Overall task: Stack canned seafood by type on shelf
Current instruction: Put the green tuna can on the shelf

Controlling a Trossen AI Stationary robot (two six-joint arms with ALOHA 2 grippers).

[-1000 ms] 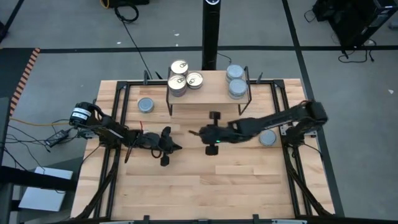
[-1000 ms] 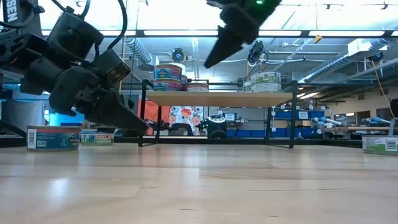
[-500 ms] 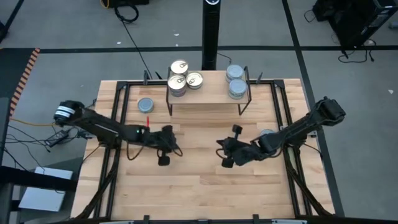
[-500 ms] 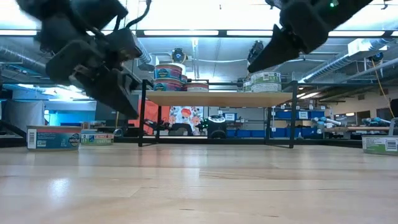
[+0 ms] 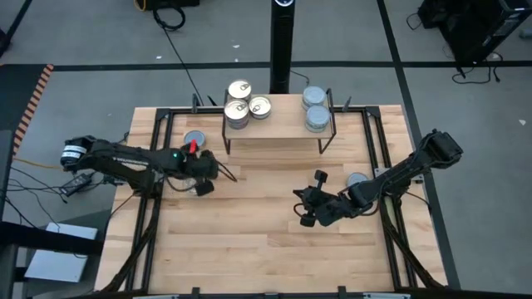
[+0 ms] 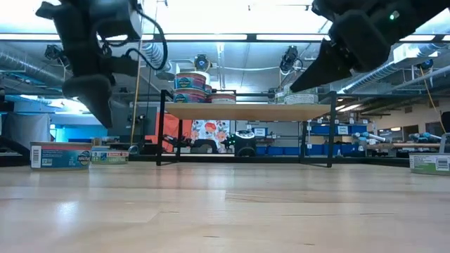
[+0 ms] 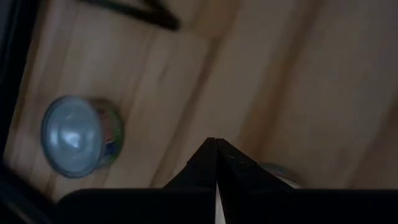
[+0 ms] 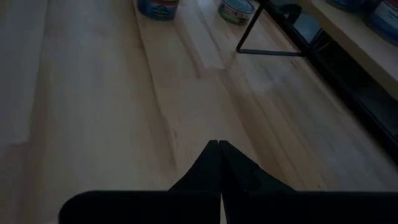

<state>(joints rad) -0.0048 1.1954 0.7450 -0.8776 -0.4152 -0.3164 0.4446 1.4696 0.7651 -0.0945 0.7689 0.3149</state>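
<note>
Fingers of the right gripper (image 5: 304, 208) meet tip to tip, holding nothing, above bare boards right of centre. Farther left, the left gripper (image 5: 202, 169) (equally pinched together, empty) hangs near a blue-grey tin (image 7: 79, 135) by the table's left edge. Beyond, the shelf (image 5: 278, 126) carries gold-topped tins (image 5: 238, 107) at left, blue-grey tins (image 5: 316, 112) at right.

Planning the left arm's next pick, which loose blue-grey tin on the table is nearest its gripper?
The blue-grey-topped tin left of the small wooden shelf, just beyond the left gripper; the other loose tin lies under the right arm.
</note>
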